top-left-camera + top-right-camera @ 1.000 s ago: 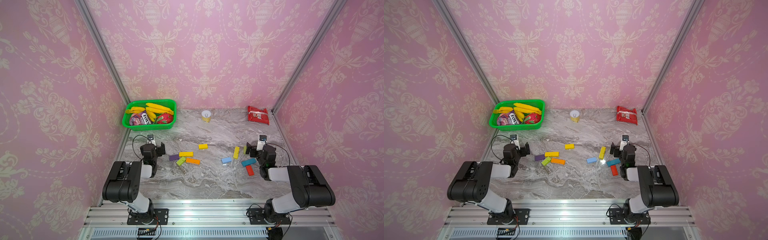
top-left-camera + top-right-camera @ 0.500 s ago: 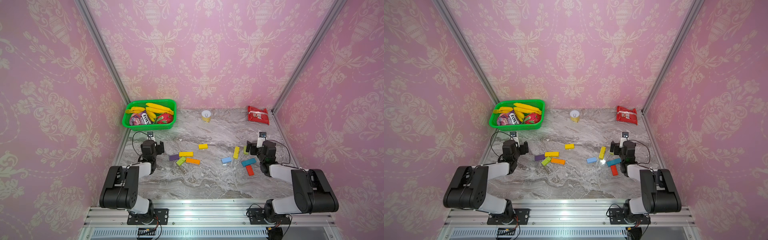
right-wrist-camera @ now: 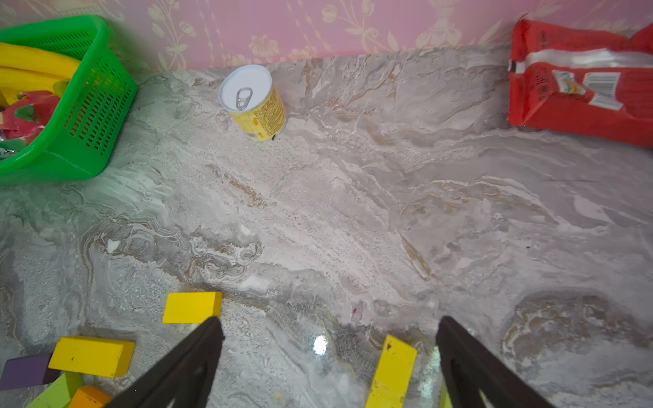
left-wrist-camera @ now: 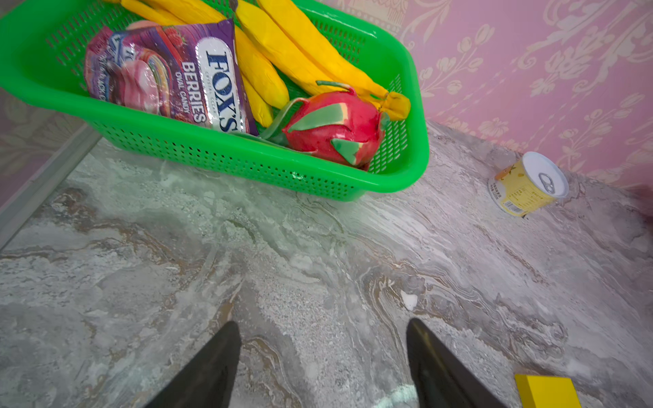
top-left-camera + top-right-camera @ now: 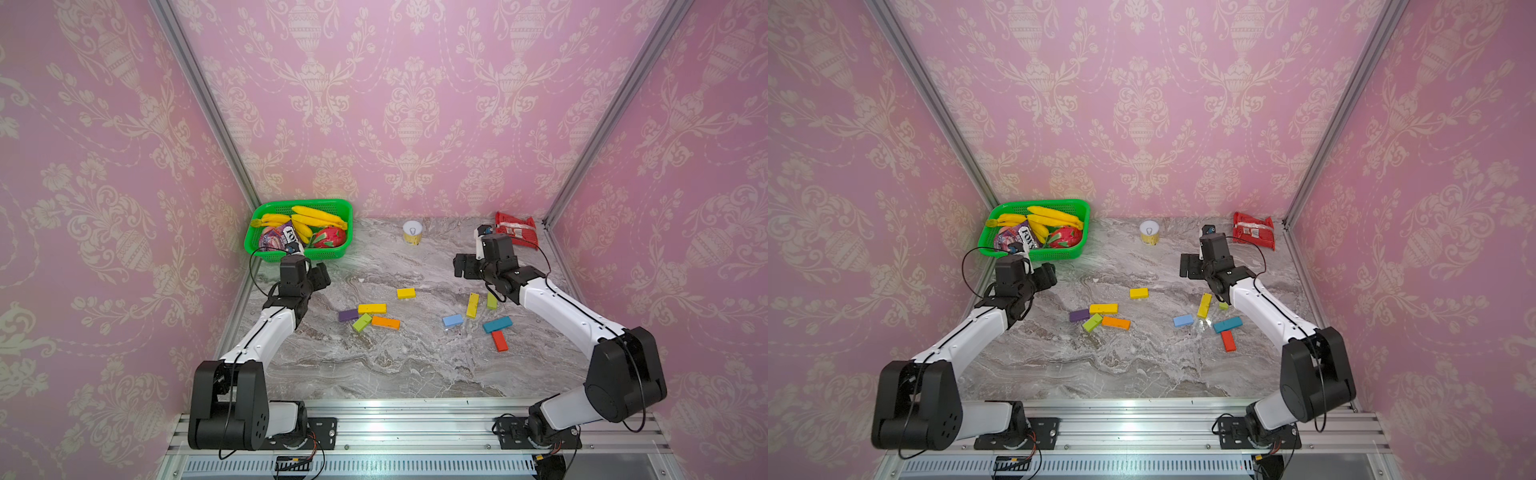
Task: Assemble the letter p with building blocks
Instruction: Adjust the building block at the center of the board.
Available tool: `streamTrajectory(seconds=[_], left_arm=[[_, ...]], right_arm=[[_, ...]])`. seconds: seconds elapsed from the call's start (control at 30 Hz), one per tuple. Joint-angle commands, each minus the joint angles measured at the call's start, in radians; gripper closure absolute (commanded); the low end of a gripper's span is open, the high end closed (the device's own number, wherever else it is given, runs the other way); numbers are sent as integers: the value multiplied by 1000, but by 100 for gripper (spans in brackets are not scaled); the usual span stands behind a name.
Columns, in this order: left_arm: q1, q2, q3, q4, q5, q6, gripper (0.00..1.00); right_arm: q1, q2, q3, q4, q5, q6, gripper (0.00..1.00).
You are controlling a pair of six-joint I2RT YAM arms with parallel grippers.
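Ten building blocks [image 5: 385, 322] seen scattered on the marble tabletop [image 5: 374, 365], left pincer [image 4: 323, 323] held open and empty, right pincer [image 3: 330, 318] held open near a yellow block [image 3: 392, 374]

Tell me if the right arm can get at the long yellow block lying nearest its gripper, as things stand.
Probably yes. The right gripper hangs open, and the yellow block lies just short of it with nothing on top. A lime green block and a light blue one sit close beside it.
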Motion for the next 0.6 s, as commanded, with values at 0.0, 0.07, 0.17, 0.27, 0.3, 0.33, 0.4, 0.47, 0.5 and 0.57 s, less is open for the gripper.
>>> streamTrajectory(seconds=[0.0,0.07,0.17,0.27,0.3,0.33,0.4,0.47,0.5,0.57], left_arm=[[-36,22,105,-171,86,-45,22],[-40,46,146,-230,115,-50,18],[-44,80,184,-298,145,-75,14],[-52,114,194,-317,199,-121,11],[-56,124,193,-316,215,-136,10],[-61,136,191,-311,235,-152,10],[-76,151,188,-305,266,-179,11],[-96,163,190,-306,290,-200,12],[-105,170,192,-309,294,-209,12],[-119,188,196,-311,319,-231,15]], right_arm=[[84,97,112,-145,-50,45,4],[146,170,185,-190,-31,26,5],[212,273,290,-249,-58,17,5],[254,349,363,-263,-117,46,5],[262,368,378,-264,-147,57,6],[270,387,393,-260,-182,68,7],[282,418,411,-253,-239,88,8],[296,439,418,-245,-277,101,9],[303,446,418,-239,-287,105,10],[319,458,421,-233,-297,106,11]])
